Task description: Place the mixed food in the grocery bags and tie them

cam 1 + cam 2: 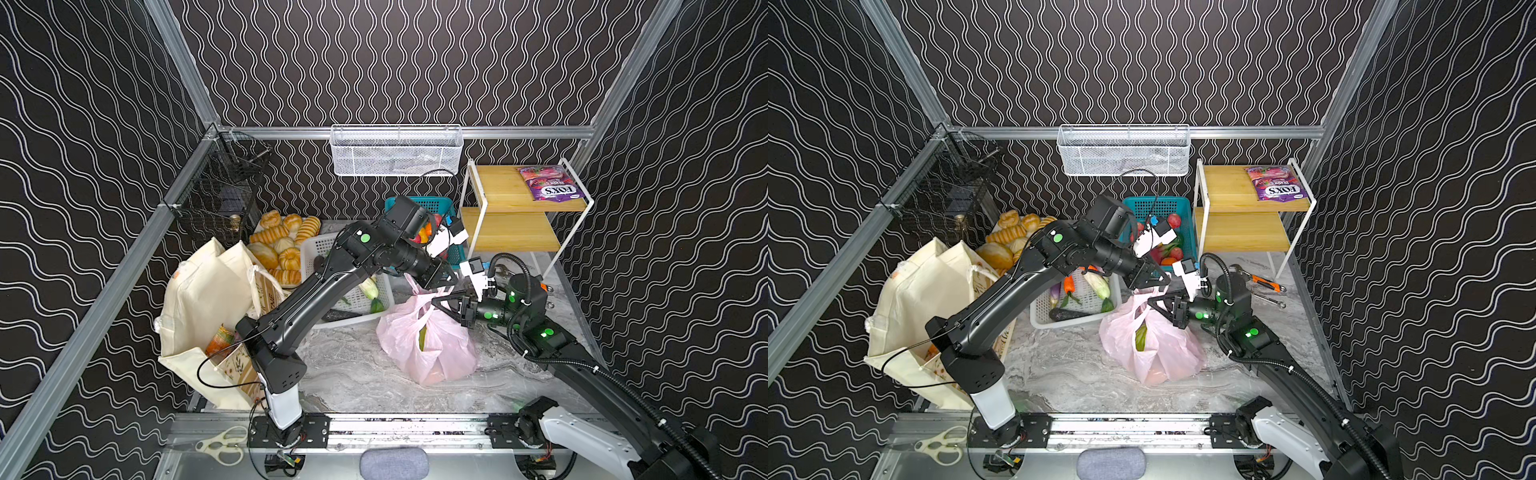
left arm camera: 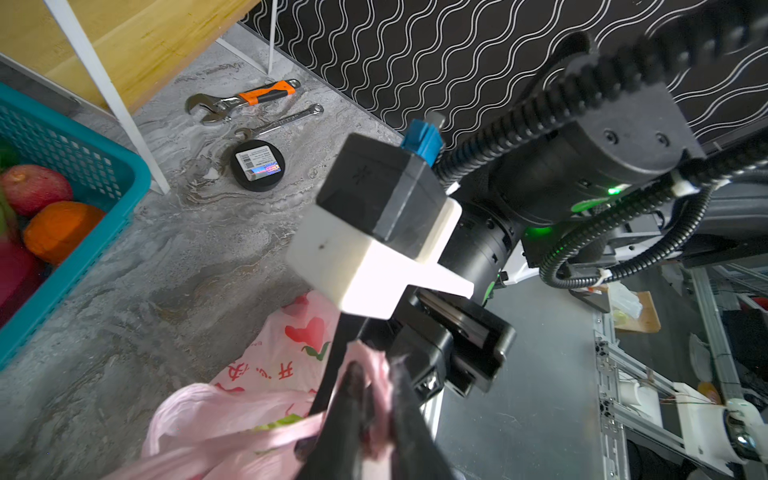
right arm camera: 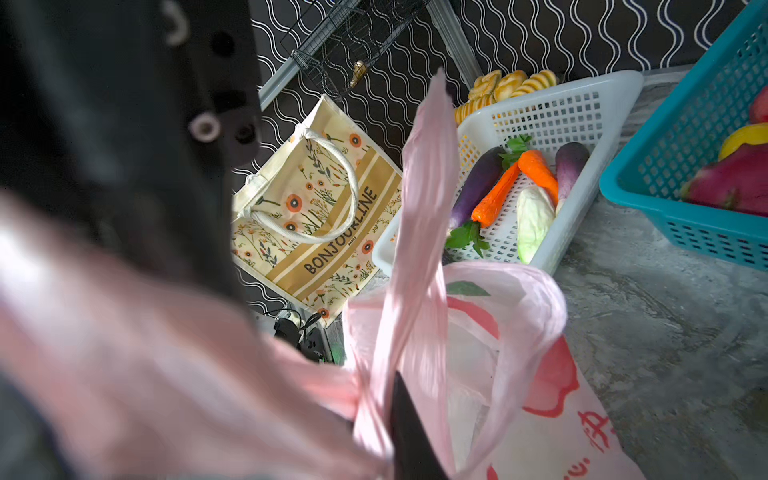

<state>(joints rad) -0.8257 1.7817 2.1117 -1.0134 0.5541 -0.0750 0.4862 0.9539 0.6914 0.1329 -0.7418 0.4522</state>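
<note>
The pink plastic bag stands filled on the marble table, and something green shows through its mouth. Both grippers meet above it. My left gripper pinches a pink loop handle between its dark fingers. My right gripper is shut on the other handle; only one finger shows, and plastic hides the rest. The cream floral tote stands at the left with an orange packet inside. A purple FOX'S pouch lies on the wooden shelf.
A white basket of vegetables and a teal basket of fruit stand behind the pink bag. Bread rolls lie at the back left. Two wrenches and a black puck lie by the shelf legs. Scissors rest on the front rail.
</note>
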